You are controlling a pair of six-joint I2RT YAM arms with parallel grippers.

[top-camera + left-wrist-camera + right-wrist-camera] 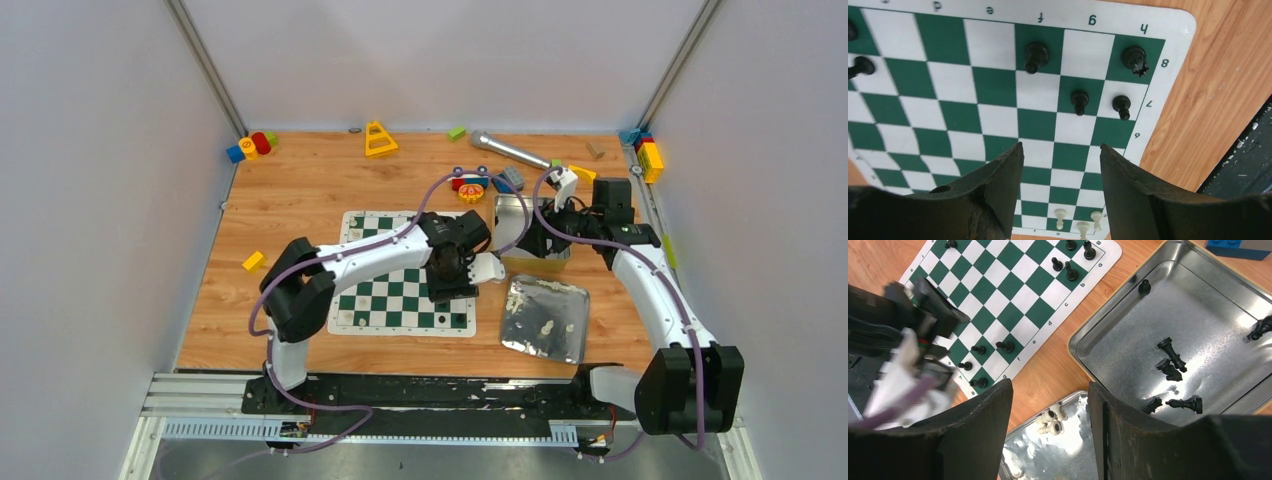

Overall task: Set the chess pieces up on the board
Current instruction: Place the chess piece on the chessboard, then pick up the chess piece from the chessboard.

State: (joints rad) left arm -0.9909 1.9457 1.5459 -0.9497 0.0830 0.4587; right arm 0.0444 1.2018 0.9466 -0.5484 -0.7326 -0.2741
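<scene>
1. The left gripper [1060, 150] hangs over the flat green-and-white checkered chess mat [955, 115], jaws well apart and holding nothing.
2. Four small black plastic chess pieces [1079, 101] stand near the mat's h8 corner. Cream-white pieces [1060, 217] stand at the opposite edge.
3. The right gripper [1049, 387] hovers with jaws spread and empty above a shiny silver metal tin [1208, 315] holding loose black figures [1170, 347].
4. A second silver tin [1078, 450] beside it holds cream figures [1050, 421].
</scene>
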